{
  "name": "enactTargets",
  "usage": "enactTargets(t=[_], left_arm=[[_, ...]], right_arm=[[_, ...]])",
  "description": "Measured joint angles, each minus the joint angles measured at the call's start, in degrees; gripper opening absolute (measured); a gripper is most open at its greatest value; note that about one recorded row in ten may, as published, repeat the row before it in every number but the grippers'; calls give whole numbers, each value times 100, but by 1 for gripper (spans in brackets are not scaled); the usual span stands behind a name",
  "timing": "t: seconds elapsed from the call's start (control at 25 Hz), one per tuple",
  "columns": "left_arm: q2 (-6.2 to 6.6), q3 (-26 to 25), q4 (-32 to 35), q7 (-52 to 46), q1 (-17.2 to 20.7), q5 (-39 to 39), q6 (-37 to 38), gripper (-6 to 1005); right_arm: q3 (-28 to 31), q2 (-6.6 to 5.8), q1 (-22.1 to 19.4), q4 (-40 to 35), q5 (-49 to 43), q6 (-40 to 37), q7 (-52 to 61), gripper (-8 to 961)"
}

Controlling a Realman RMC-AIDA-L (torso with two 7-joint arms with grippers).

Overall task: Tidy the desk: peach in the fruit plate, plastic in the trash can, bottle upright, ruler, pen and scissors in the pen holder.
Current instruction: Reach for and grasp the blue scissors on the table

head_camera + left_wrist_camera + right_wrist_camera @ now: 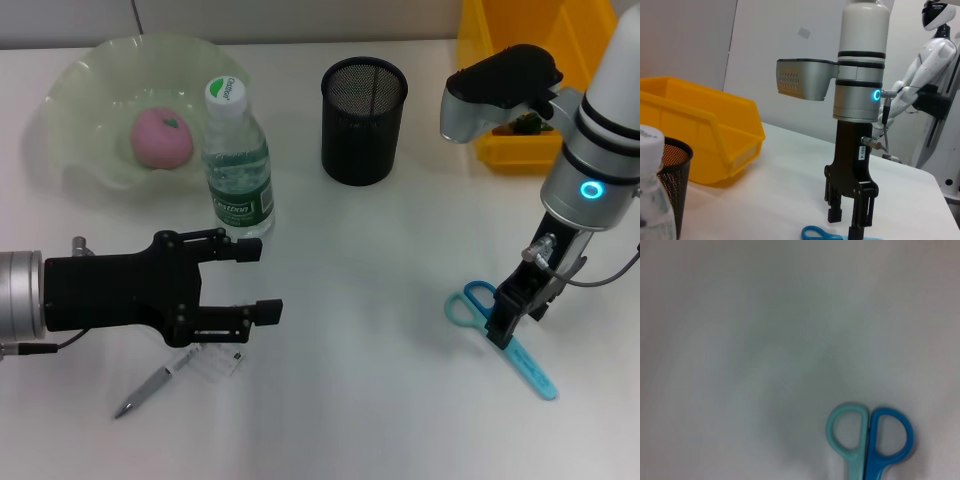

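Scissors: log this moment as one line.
right end effector open, straddling scissors | left end effector open, above pen | peach plated | bottle upright

The bottle (237,160) near the desk's far left corner carries a green label and printed cap; the label reads C'estbon. A small tag on the right arm (861,153) has digits on it.

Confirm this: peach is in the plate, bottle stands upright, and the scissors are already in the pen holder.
Wrong on the scissors: the head view shows them lying on the desk under the right gripper. The pen holder holds none. Peach in plate and upright bottle are right.
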Motion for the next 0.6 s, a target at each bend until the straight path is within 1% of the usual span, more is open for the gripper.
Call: enactTargets(t=[0.24, 0.44, 0.6], left_arm=[[-2, -34, 0, 0, 3, 0, -6, 795], [0, -35, 0, 11, 4, 0, -31, 795], [4, -35, 0, 18, 4, 0, -71, 795]], right_arm=[[-84, 0, -18, 4, 45, 81, 29, 617], [-84, 4, -68, -1, 369, 207, 35, 617], [-82, 6, -71, 16, 390, 204, 38, 617]])
